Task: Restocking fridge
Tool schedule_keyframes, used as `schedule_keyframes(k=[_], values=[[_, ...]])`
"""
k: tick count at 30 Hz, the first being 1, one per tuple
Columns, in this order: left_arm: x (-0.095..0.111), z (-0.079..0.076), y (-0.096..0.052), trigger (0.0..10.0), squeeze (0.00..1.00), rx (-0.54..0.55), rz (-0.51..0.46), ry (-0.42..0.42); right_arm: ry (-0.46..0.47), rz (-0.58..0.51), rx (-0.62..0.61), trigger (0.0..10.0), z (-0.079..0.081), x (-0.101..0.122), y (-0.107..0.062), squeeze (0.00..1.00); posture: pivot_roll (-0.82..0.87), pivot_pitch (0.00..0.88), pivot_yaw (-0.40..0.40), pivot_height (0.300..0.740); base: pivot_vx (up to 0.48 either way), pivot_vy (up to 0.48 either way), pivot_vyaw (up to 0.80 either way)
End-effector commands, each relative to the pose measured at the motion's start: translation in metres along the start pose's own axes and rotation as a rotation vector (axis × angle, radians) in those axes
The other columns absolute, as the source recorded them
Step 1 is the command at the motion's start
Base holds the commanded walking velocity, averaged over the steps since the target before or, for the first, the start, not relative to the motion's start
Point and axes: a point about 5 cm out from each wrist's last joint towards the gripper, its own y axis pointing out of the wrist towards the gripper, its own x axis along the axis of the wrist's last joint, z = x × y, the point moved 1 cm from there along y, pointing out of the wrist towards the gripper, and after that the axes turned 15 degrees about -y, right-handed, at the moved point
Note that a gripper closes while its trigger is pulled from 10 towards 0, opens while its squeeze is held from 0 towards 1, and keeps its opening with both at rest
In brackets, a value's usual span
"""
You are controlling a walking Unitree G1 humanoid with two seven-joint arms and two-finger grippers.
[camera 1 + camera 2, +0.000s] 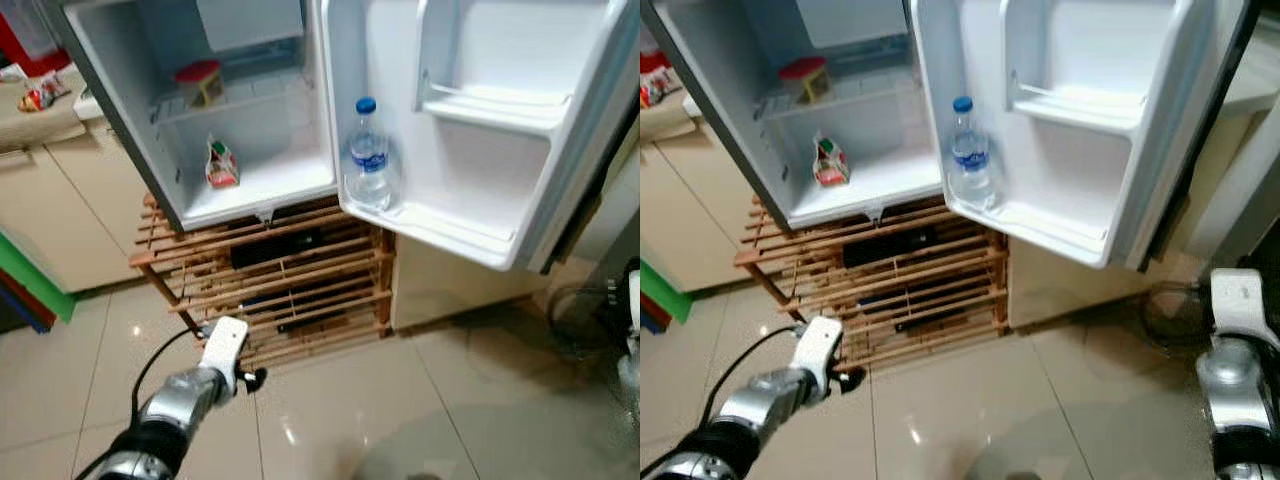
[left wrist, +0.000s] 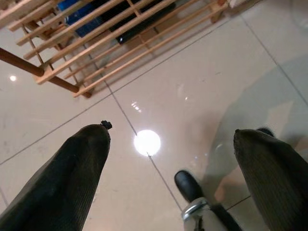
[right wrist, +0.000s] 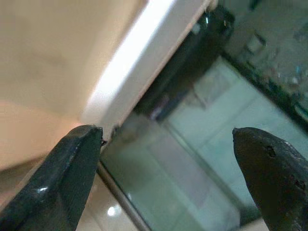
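1. Two grippers, both spread wide and empty: my left gripper (image 2: 171,144) hangs over bare floor tiles (image 1: 400,400), my right gripper (image 3: 168,139) low beside the fridge door's edge.
2. Beyond the tiles, the wooden slatted rack (image 1: 280,270) carries the fridge (image 1: 140,140).
3. Its open door (image 1: 480,120) swings rightward; a water bottle (image 1: 368,155) stands in the bottom door shelf.
4. Deepest, a carton (image 1: 221,163) sits on the fridge floor, a red-lidded container (image 1: 200,80) above it.

Head stereo pair looks forward and down from standing height at the open fridge (image 1: 250,150), its door (image 1: 470,130) and the wooden rack (image 1: 280,280) on the tiled floor (image 1: 420,400); both eyes share this scene, right eye shifted sideways. Left wrist camera looks along its fingers (image 2: 62,183) down at the floor, sharing a rack corner with the head views. Right wrist camera looks past its fingers (image 3: 62,178) at a near blurred white edge.
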Motion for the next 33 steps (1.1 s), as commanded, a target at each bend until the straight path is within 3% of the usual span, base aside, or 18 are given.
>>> schedule_keyframes(k=[1,3,10,11,17,19,22,23,24,27,28,29,30,31,33], values=[[0.01,0.006,-0.001,10.0,0.0,0.016,-0.018,0.034,0.005,-0.037,-0.02,10.0,-0.001,0.019,0.008,0.0,-0.17,0.0,0.134,0.74,0.0,0.0,0.0],[0.01,0.008,0.0,10.0,0.0,0.02,-0.017,0.039,0.018,-0.053,-0.041,10.0,-0.003,0.034,0.014,0.0,-0.16,0.0,0.126,0.74,0.0,0.0,0.0],[0.007,0.01,0.002,10.0,0.0,0.027,-0.018,0.026,0.052,-0.08,-0.036,10.0,0.002,0.051,0.017,0.0,-0.15,0.0,0.125,0.74,0.0,0.0,0.0],[0.003,0.009,0.004,10.0,0.0,0.026,-0.013,0.046,0.086,-0.116,0.004,10.0,0.01,0.061,0.014,0.0,-0.15,0.0,0.134,0.74,0.0,0.0,0.0],[-0.002,0.009,0.005,10.0,0.0,0.025,-0.003,0.064,0.171,-0.17,0.093,10.0,0.025,0.073,0.007,0.0,-0.16,0.0,0.141,0.74,0.0,0.0,0.0],[-0.003,0.008,0.005,10.0,0.0,0.024,-0.002,0.069,0.261,-0.25,0.226,10.0,0.042,0.088,-0.004,0.0,-0.17,0.0,0.141,0.74,0.0,0.0,0.0],[-0.004,0.008,0.005,10.0,0.0,0.024,-0.001,0.069,0.286,-0.283,0.268,10.0,0.047,0.093,-0.009,0.0,-0.17,0.0,0.134,0.74,0.0,0.0,0.0],[-0.007,0.009,0.006,10.0,0.0,0.028,0.004,0.066,0.339,-0.362,0.375,10.0,0.056,0.103,-0.024,0.0,-0.17,0.0,0.129,0.74,0.0,0.0,0.0],[-0.007,0.009,0.006,10.0,0.0,0.028,0.004,0.066,0.339,-0.362,0.375,10.0,0.056,0.103,-0.024,0.0,-0.17,0.0,0.129,0.74,0.0,0.0,0.0],[-0.024,0.013,0.005,10.0,0.0,0.038,0.045,0.059,0.452,-0.556,0.748,10.0,0.074,0.121,-0.084,0.0,-0.17,0.0,0.126,0.74,0.0,0.0,0.0],[-0.024,0.013,0.005,10.0,0.0,0.038,0.045,0.059,0.452,-0.556,0.748,10.0,0.074,0.121,-0.084,0.0,-0.17,0.0,0.126,0.74,0.0,0.0,0.0],[-0.033,0.014,0.004,10.0,0.0,0.037,0.067,0.044,0.459,-0.574,0.875,10.0,0.077,0.117,-0.103,0.0,-0.18,0.0,0.128,0.74,0.0,0.0,0.0],[-0.033,0.014,0.004,10.0,0.0,0.037,0.067,0.044,0.459,-0.574,0.875,10.0,0.077,0.117,-0.103,0.0,-0.18,0.0,0.128,0.74,0.0,0.0,0.0],[-0.043,0.014,0.003,10.0,0.0,0.031,0.093,-0.007,0.455,-0.569,0.997,10.0,0.079,0.106,-0.119,0.0,-0.18,0.0,0.128,0.74,0.0,0.0,0.0],[-0.06,0.016,0.001,10.0,0.0,0.03,0.131,-0.108,0.435,-0.511,1.135,10.0,0.082,0.079,-0.133,0.0,-0.18,0.0,0.128,0.74,0.0,0.0,0.0]])
